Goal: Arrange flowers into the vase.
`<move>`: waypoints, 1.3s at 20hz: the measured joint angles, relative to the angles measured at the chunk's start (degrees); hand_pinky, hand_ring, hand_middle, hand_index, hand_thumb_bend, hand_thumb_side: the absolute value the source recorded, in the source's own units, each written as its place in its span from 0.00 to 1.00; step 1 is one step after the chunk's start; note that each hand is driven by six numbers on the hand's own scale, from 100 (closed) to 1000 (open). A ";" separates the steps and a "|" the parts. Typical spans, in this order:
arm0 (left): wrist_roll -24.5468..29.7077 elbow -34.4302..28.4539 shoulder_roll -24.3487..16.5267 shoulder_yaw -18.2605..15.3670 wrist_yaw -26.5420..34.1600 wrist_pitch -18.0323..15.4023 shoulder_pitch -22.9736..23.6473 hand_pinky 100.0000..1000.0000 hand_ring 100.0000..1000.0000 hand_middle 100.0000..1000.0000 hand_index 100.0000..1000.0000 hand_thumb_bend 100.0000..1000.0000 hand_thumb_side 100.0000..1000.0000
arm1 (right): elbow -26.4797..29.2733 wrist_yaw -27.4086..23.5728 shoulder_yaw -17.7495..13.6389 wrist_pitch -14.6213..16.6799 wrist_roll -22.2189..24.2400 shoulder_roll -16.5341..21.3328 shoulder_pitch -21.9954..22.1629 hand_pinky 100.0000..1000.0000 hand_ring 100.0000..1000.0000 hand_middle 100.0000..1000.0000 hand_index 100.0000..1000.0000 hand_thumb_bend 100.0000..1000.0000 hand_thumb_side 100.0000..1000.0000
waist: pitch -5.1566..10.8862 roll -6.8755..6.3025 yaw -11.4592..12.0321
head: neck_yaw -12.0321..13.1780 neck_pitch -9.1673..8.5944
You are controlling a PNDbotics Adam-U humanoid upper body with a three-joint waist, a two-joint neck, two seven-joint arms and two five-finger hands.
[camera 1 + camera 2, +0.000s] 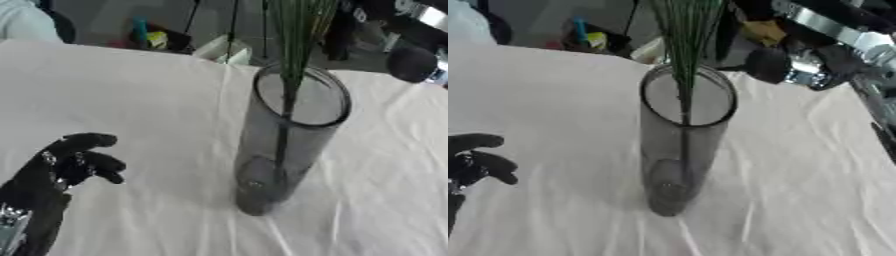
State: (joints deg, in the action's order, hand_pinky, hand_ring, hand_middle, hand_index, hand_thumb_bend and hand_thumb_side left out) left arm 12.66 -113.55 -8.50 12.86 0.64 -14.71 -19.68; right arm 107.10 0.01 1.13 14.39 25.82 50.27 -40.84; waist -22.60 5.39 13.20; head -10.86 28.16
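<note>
Green stems (293,45) stand upright in the vase (284,150), right of my left hand (66,167), fingers curled on nothing; right hand (798,65) nearer, fingers unclear.

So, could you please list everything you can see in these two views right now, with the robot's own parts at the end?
vase: one, smoky grey see-through cylinder, upright at the middle of the table.
green stems: one bunch, thin and green, standing in the vase and rising past the top edge of the view.
tablecloth: one, white and creased, covering the table.
clutter beyond the table: small teal and yellow shapes on something dark, past the far edge; too unclear to name.
left hand: one, black, lower left over the cloth, fingers curled, holding nothing, apart from the vase.
right arm: one, black and silver, upper right corner beyond the vase; its hand cannot be made out.
</note>
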 measured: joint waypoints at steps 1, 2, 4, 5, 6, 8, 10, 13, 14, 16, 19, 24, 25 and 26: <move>0.01 0.00 0.00 0.00 -0.01 0.00 0.00 0.53 0.62 0.73 0.83 0.01 1.00 | 0.00 0.26 -0.09 -0.07 -0.45 0.00 0.00 0.63 0.54 0.51 0.36 0.54 1.00 | 0.00 0.00 -0.02 | 0.01 0.00; 0.03 0.00 0.00 0.00 -0.01 0.00 0.00 0.53 0.62 0.73 0.83 0.01 1.00 | 0.00 0.56 -0.16 -0.15 -0.95 0.00 0.00 0.63 0.54 0.51 0.46 0.53 1.00 | 0.00 0.00 -0.05 | 0.01 0.00; 0.13 0.00 0.00 0.00 -0.02 0.06 0.00 0.53 0.62 0.73 0.83 0.01 1.00 | 0.00 1.04 -0.41 -0.26 -1.96 0.00 -0.05 0.63 0.55 0.51 0.48 0.54 1.00 | 0.00 0.00 -0.14 | 0.02 0.00; 0.18 0.00 0.00 0.00 -0.03 0.08 0.00 0.53 0.62 0.73 0.83 0.01 1.00 | 0.00 1.26 -0.42 -0.29 -2.35 0.00 -0.07 0.63 0.55 0.51 0.48 0.54 1.00 | 0.00 0.00 -0.16 | 0.02 0.00; 0.27 0.00 0.00 0.00 -0.04 0.08 0.00 0.53 0.62 0.73 0.83 0.01 1.00 | 0.00 1.44 -0.42 -0.31 -2.70 0.00 -0.09 0.63 0.55 0.51 0.48 0.54 1.00 | 0.00 0.00 -0.17 | 0.02 0.00; 0.37 0.00 0.00 0.00 -0.09 0.09 0.00 0.53 0.62 0.73 0.82 0.01 1.00 | 0.01 2.02 -0.46 -0.29 -3.22 0.04 -0.27 0.61 0.55 0.51 0.46 0.55 1.00 | 0.00 0.00 -0.20 | 0.03 0.00; 0.41 0.00 0.00 0.00 -0.16 0.09 0.00 0.53 0.62 0.73 0.82 0.01 1.00 | 0.01 2.98 -0.71 -0.11 -3.60 0.18 -0.47 0.59 0.54 0.51 0.50 0.56 1.00 | 0.00 0.00 -0.21 | 0.11 0.00; 0.43 0.00 0.00 0.00 -0.18 0.10 0.01 0.53 0.62 0.73 0.82 0.01 1.00 | 0.03 5.16 -1.06 0.68 -4.28 0.66 -1.06 0.55 0.53 0.51 0.49 0.59 1.00 | 0.00 0.00 -0.31 | 0.15 0.00; 0.44 0.00 0.00 0.00 -0.18 0.11 0.01 0.53 0.62 0.73 0.82 0.01 1.00 | 0.05 6.03 -1.10 1.11 -4.38 0.91 -1.29 0.53 0.52 0.48 0.43 0.59 1.00 | 0.00 0.00 -0.34 | 0.16 0.00; 0.52 0.00 0.00 0.00 -0.19 0.19 0.01 0.53 0.62 0.73 0.82 0.01 1.00 | 0.11 7.66 -1.10 2.06 -4.57 1.19 -1.59 0.52 0.50 0.46 0.35 0.57 1.00 | 0.00 0.00 -0.39 | 0.16 0.00; 0.64 0.00 0.00 0.00 -0.21 0.30 0.02 0.53 0.62 0.73 0.82 0.01 1.00 | 0.12 8.96 -0.95 2.88 -4.94 1.47 -1.60 0.52 0.51 0.46 0.44 0.58 1.00 | 0.00 0.00 -0.39 | 0.16 0.00; 0.78 0.00 0.00 0.00 -0.25 0.25 0.02 0.53 0.62 0.73 0.82 0.01 1.00 | 0.08 9.37 -0.53 3.36 -4.46 1.47 -1.56 0.50 0.43 0.38 0.43 0.56 1.00 | 0.00 0.00 -0.30 | 0.16 0.00; 0.80 0.00 0.00 0.00 -0.25 0.24 0.02 0.53 0.62 0.73 0.82 0.01 1.00 | 0.03 9.23 -0.52 3.32 -4.34 1.47 -1.51 0.50 0.42 0.37 0.42 0.56 1.00 | 0.00 0.00 -0.24 | 0.16 0.00; 0.83 0.00 0.00 0.00 -0.26 0.22 0.02 0.53 0.62 0.73 0.82 0.01 1.00 | 0.03 9.01 -0.50 3.29 -4.09 1.47 -1.44 0.50 0.41 0.36 0.42 0.56 1.00 | 0.00 0.00 -0.18 | 0.16 0.00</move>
State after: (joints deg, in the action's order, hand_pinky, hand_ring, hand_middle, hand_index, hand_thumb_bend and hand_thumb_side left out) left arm 13.49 -113.55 -8.50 12.87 0.39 -14.49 -19.67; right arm 107.13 9.02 0.63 17.68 21.73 51.74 -42.28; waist -22.60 5.39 13.02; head -10.70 28.16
